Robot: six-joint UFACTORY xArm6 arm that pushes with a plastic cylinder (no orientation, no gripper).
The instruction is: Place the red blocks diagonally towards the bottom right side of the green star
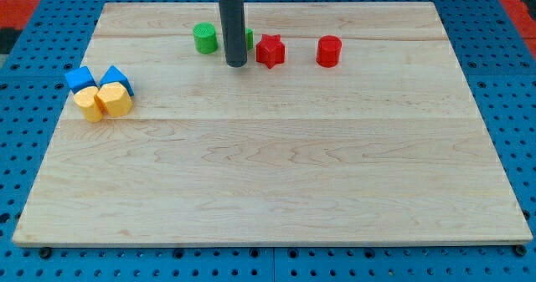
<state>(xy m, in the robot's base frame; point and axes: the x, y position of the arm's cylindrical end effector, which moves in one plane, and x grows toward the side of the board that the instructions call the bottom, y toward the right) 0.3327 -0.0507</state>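
Observation:
A red star block [270, 51] sits near the view's top, middle. A red cylinder [329, 51] stands to its right, apart from it. A green cylinder [204, 38] stands to the left. A second green block [249, 38], mostly hidden behind the rod, peeks out at the rod's right edge; its shape cannot be made out. My tip [236, 65] rests on the board just left of the red star, between it and the green cylinder.
Two blue blocks [81, 79] [116, 78] and two yellow blocks [88, 104] [115, 100] cluster at the view's left. The wooden board [268, 190] lies on a blue perforated surface.

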